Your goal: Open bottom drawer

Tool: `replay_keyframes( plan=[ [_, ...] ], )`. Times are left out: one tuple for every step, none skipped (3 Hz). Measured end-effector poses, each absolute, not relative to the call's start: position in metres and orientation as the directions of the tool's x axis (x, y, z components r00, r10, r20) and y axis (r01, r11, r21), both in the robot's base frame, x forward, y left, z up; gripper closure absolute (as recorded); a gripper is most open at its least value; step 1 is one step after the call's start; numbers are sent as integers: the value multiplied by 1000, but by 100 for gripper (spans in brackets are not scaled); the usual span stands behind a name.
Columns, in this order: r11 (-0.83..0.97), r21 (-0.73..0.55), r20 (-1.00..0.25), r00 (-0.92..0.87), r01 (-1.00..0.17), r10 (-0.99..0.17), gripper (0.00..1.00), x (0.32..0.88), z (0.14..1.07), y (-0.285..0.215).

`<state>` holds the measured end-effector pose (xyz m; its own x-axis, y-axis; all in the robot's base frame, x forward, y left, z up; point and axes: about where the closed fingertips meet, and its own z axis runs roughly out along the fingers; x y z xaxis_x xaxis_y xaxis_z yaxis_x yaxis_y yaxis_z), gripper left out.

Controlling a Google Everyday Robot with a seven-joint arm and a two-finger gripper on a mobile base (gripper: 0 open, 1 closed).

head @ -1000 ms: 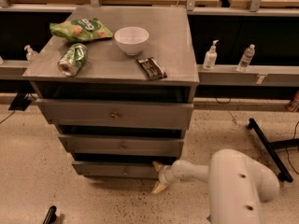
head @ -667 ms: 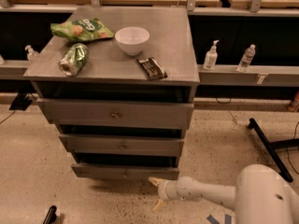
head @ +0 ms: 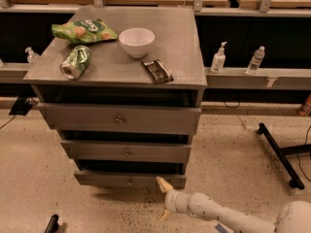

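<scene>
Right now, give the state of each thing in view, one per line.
bottom drawer, at most slightly ajar, interior hidden
gripper, open, low by that drawer's right end
can, lying on its side
bowl, upright, empty
chip bag, lying flat
pump bottle, upright
water bottle, upright

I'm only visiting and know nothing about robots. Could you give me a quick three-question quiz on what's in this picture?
1. True or false: the white bowl stands on the cabinet top.
2. Pick one: the gripper is closest to A) the top drawer, B) the middle drawer, C) the bottom drawer.
3. Fill the gap: the green can lies on its ____.

Key
1. True.
2. C. The gripper is low near the floor, fingers open, by that drawer's right end.
3. Side.
</scene>
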<state>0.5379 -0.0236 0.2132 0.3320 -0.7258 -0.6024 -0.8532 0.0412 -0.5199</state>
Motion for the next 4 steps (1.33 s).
replay_keyframes(
  plan=[
    [21,-557,-583,373,-830,-722,0,543,238,-19],
    [17,-576,-565,384,-817,-730,0,549,262,-19],
    [10,-578,-549,380,-816,-744,0,569,278,-16],
    [13,-531,-547,331,-848,-769,0,598,267,-15]
  ],
)
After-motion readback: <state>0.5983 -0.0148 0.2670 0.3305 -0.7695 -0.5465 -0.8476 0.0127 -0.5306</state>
